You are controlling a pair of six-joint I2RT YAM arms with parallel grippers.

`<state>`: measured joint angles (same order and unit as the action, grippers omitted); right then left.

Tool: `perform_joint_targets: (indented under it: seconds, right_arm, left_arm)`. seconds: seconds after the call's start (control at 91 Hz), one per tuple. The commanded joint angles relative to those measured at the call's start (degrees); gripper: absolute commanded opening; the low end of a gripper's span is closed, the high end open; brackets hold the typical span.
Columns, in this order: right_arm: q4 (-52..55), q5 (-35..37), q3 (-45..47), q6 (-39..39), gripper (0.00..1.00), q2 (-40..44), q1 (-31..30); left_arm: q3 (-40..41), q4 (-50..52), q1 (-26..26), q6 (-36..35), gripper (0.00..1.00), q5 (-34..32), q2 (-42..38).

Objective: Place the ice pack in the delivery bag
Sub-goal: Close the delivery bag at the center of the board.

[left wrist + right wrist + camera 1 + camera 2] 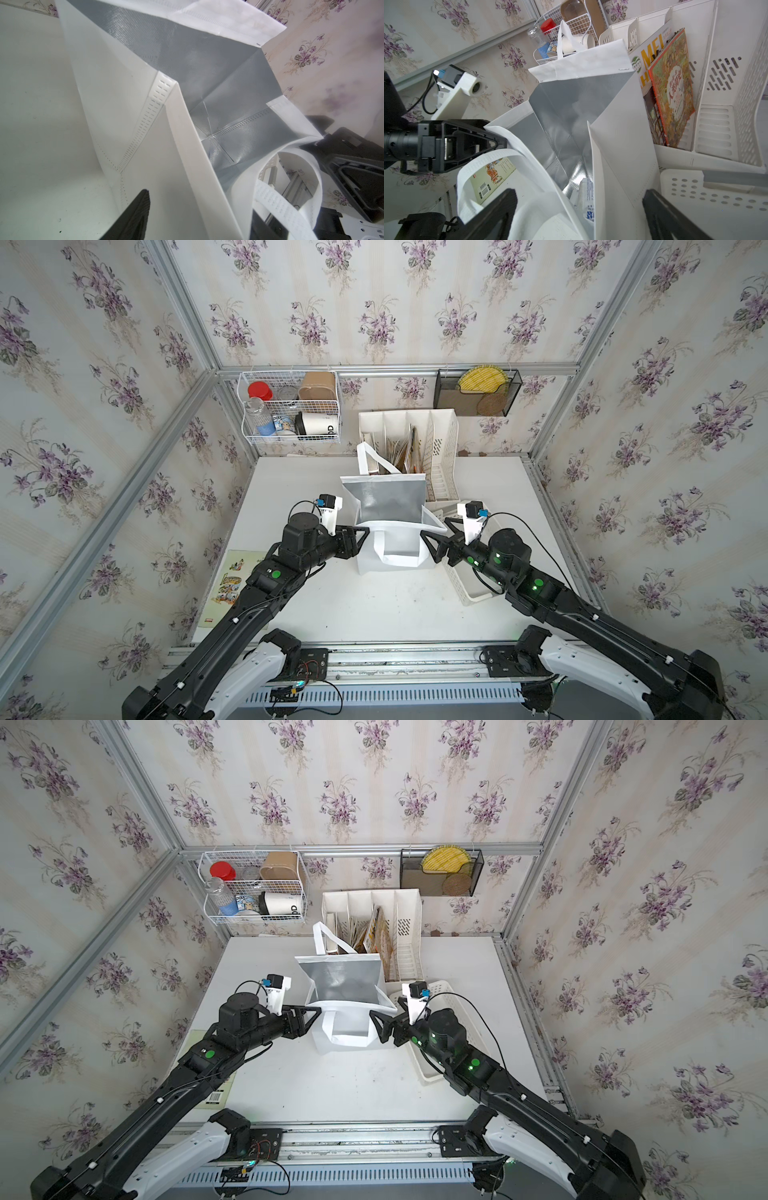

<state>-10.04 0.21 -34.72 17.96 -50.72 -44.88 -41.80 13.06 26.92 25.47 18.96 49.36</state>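
The delivery bag (390,497) (345,977) stands open and upright at the table's middle, white outside with silver lining and flat strap handles. The ice pack (588,197), a white pouch with blue print, lies low inside the bag against its right wall; it does not show in the top views. My right gripper (436,539) (579,192) is open wide at the bag's right rim, with that wall between its fingers and nothing gripped. My left gripper (361,533) (199,207) is at the bag's left rim, its fingers apart, both outside the bag with its front left corner between them.
A white perforated basket (469,593) lies under my right arm. A white file organiser (440,448) with books stands just behind the bag. A booklet (232,580) lies on the table under my left arm. A wire basket (291,406) and a black mesh holder (478,393) hang on the back wall.
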Motion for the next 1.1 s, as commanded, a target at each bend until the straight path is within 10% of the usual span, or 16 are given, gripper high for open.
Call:
perform_joint_targets:
  seconds: [0.0, 0.725, 1.088]
  right_arm:
    - [0.1, 0.1, -1.7, -1.6, 0.99, -3.3, 0.5]
    - [-13.0, -14.6, 4.6, 0.9, 0.74, -8.6, 8.0]
    - [-15.7, -16.9, 4.9, 3.3, 0.57, -11.0, 9.7]
  left_arm:
    - [0.3, -2.4, 0.0, 0.5, 0.63, 0.1, -0.6]
    - [2.9, -8.8, -0.1, 5.1, 0.60, 4.9, 3.5]
    - [6.4, -11.7, -0.1, 7.8, 0.08, 5.8, 1.9]
